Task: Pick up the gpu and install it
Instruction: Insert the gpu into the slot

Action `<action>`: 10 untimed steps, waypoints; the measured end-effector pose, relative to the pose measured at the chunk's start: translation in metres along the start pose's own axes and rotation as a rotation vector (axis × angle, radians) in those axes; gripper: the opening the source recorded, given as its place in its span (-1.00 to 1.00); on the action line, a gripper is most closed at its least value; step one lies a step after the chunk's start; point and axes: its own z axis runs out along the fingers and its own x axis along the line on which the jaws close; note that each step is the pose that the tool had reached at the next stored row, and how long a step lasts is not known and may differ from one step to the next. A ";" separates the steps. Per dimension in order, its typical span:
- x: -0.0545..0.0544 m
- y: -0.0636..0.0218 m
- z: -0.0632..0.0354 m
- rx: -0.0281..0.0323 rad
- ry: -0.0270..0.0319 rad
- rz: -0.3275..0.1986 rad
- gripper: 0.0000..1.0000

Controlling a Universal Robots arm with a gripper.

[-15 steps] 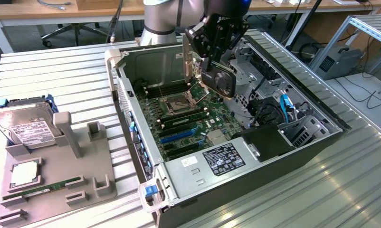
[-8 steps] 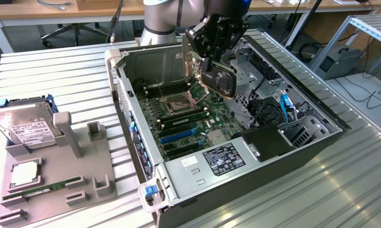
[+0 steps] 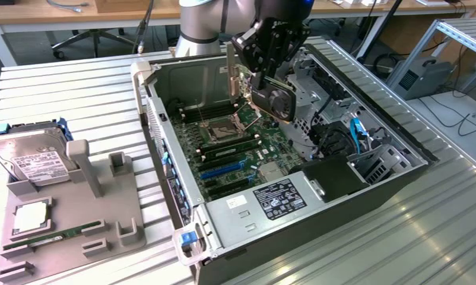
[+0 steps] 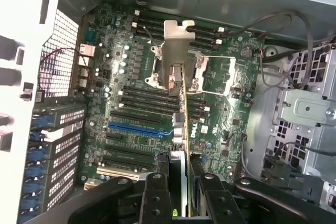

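While the gripper (image 4: 179,178) grips the gpu (image 4: 181,129), its bracket (image 4: 175,51) partly hides the socket (image 4: 211,72)

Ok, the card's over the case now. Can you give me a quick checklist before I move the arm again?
1. Grip: ok. The claw is shut on the gpu, held edge-on.
2. Over the board: ok. The gpu hangs above the motherboard inside the open case.
3. Seated: not ok. It is up off the board.
4. Slot free: ok. The blue slot is bare.
5. Alignment: cannot tell whether the bracket lines up with the rear openings.
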 end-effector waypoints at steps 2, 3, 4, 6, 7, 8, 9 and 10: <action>0.000 0.0000 0.0000 -0.0001 0.0000 -0.005 -0.47; 0.000 0.0000 0.0000 -0.0003 0.0001 -0.008 -0.47; 0.000 0.0000 0.0000 -0.0003 0.0001 -0.011 -0.47; 0.000 0.0000 0.0000 -0.0004 0.0002 -0.015 -0.47; 0.000 0.0000 0.0000 -0.0005 0.0002 -0.017 -0.47; 0.000 0.0000 0.0000 -0.0005 0.0002 -0.019 -0.47; 0.000 0.0000 0.0000 -0.0005 0.0003 -0.021 -0.47; 0.000 0.0000 0.0001 -0.0007 0.0002 -0.023 -0.47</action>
